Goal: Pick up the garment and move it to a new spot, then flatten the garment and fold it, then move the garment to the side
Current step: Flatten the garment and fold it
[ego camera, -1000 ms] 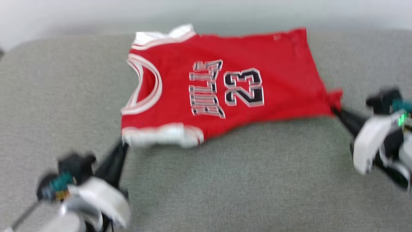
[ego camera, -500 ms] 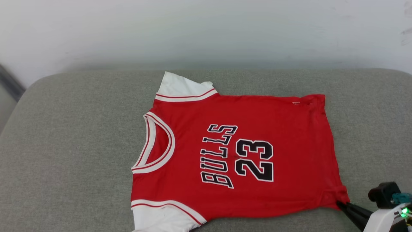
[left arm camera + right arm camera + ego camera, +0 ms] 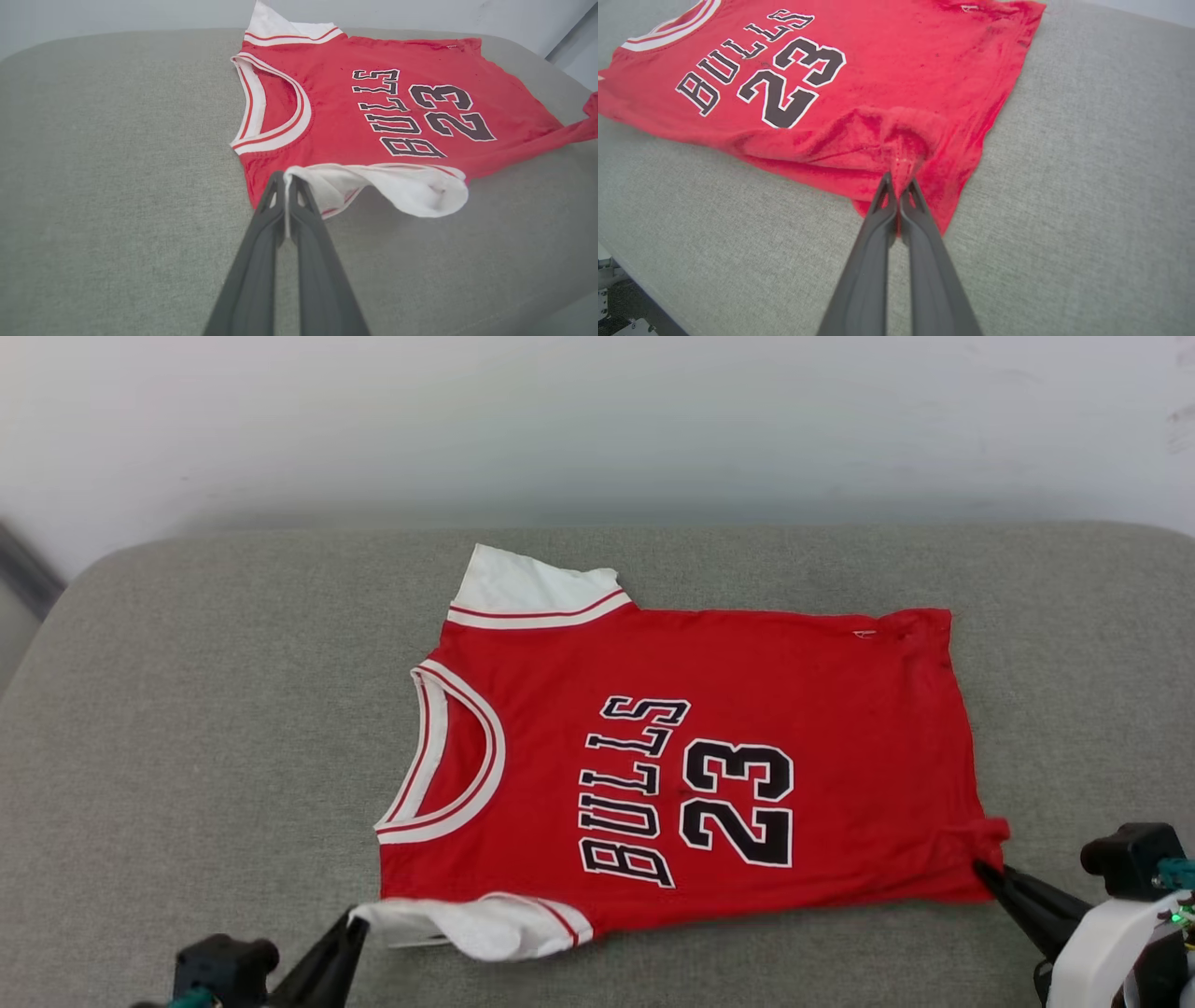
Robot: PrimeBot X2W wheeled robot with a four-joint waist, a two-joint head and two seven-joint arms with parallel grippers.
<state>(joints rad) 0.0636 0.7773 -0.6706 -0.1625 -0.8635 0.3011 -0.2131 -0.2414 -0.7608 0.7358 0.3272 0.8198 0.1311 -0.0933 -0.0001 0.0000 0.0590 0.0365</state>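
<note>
1. Left tool (image 3: 286,181) is clenched on the near white sleeve (image 3: 411,189).
2. Print-up, the jersey (image 3: 747,709) lies mid cushion (image 3: 187,709).
3. Right tool (image 3: 899,185) pinches the near hem corner (image 3: 901,135).
4. Risk: uneven pulling could bunch the cloth, or the thin sleeve pinch could slip.

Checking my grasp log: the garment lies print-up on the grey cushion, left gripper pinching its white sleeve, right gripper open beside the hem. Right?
No: the right gripper is shut on the garment's red hem corner, as the right wrist view shows. The rest is right.
</note>
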